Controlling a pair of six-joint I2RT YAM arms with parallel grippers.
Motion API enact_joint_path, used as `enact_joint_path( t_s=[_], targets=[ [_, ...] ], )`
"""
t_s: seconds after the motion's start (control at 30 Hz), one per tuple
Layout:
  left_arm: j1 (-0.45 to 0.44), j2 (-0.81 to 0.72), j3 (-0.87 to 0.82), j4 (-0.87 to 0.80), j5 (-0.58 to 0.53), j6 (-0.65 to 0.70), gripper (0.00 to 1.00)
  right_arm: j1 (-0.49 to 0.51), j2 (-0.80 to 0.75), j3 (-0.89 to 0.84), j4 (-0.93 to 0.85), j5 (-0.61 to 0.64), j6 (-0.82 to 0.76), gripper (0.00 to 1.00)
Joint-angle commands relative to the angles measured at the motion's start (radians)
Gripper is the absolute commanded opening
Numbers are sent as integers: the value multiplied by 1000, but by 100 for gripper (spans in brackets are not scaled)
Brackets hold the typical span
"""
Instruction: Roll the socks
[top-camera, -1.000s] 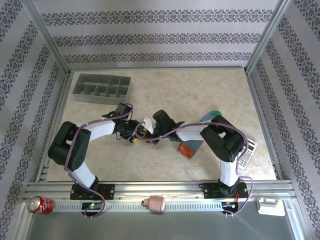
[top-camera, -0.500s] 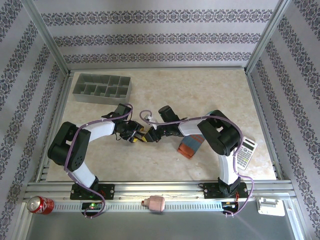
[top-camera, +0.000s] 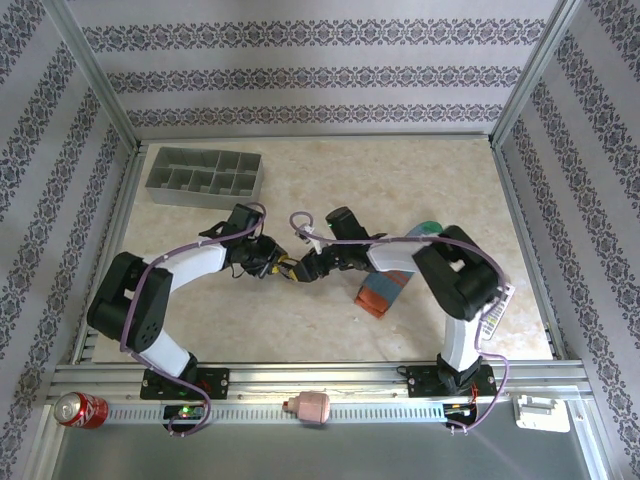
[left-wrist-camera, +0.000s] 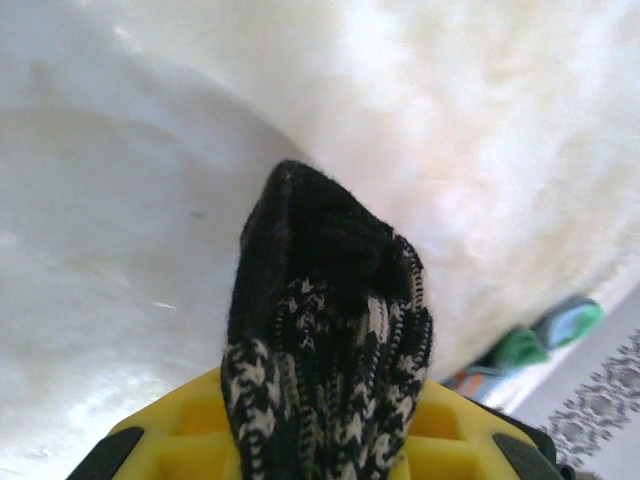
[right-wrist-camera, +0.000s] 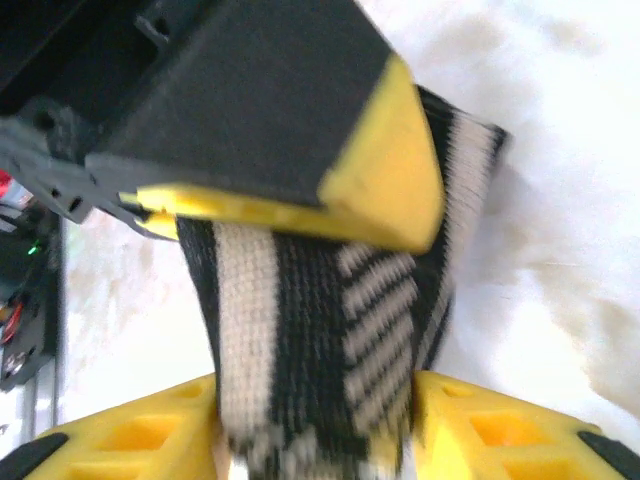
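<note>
The black sock (top-camera: 288, 266) with white pattern is bunched in the middle of the table, pinched from the left. My left gripper (top-camera: 272, 262) is shut on it; in the left wrist view the black sock (left-wrist-camera: 330, 340) rises from between the yellow fingers (left-wrist-camera: 170, 440) of the left gripper (left-wrist-camera: 325, 440). My right gripper (top-camera: 306, 265) is opening around the same sock (right-wrist-camera: 320, 330), meeting the left gripper's finger (right-wrist-camera: 380, 180) tip to tip. The blue-grey striped sock (top-camera: 385, 288) lies flat to the right under the right arm, orange-red cuff nearest me, teal toe (top-camera: 428, 227) at the far end.
A grey compartment tray (top-camera: 205, 177) stands at the back left. A calculator (top-camera: 497, 310) lies by the right edge, partly under the right arm. On the front rail sit a red can (top-camera: 78, 409) and a pink object (top-camera: 312, 406).
The right arm's wrist has turned and shifted toward the back while its gripper stayed at the black sock. The left arm has barely moved.
</note>
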Motion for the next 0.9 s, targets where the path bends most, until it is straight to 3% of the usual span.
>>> enact_joint_path(
  t_s=[0.0,0.13,0.23,0.37,0.57,0.87],
  targets=[
    [67,-88,117,-100,-38,62,1,-1,-252,-67,11,334,-21,50],
    [168,-81,243,-194,-54,155,0,9,-457,-117,13,614,-91,53],
    [255,-16,356,-233,-51,225,0,26,-542,-109,-6,717,-161,58],
    [317,103,528,-306,-139,364,0,65,-604,-69,-33,841,-223,62],
    [339,294,731,-340,-271,528,1,86,-644,-9,-79,857,-214,66],
    [343,501,898,-339,-283,617,1,101,-683,23,-201,818,-200,66]
  ],
)
